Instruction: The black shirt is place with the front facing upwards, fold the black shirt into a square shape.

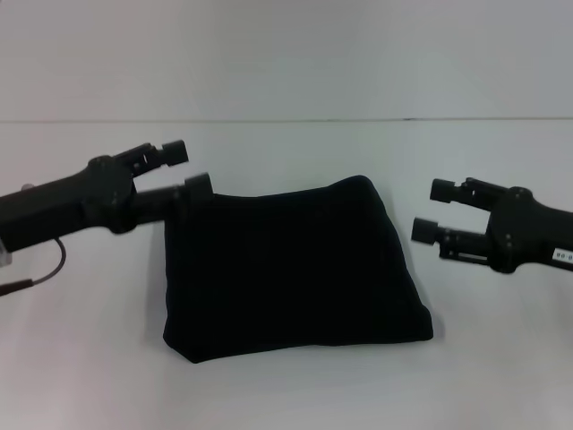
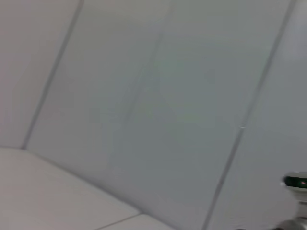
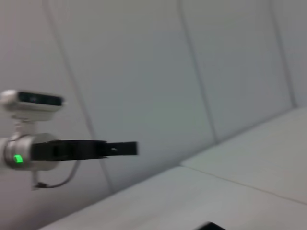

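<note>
The black shirt (image 1: 291, 269) lies folded into a rough, slightly skewed square bundle in the middle of the white table, with plain black fabric on top. My left gripper (image 1: 186, 170) hovers open at the bundle's far left corner. Its lower finger (image 1: 195, 188) is well above the cloth edge and nothing is pinched. My right gripper (image 1: 431, 210) is open a short way off the shirt's right side, apart from it. The right wrist view shows the left arm's wrist and camera (image 3: 29, 153) from afar; the shirt does not appear in either wrist view.
The white table (image 1: 295, 394) reaches back to a pale panelled wall (image 1: 286, 54). A thin dark cable (image 1: 45, 269) loops under my left arm near the left edge.
</note>
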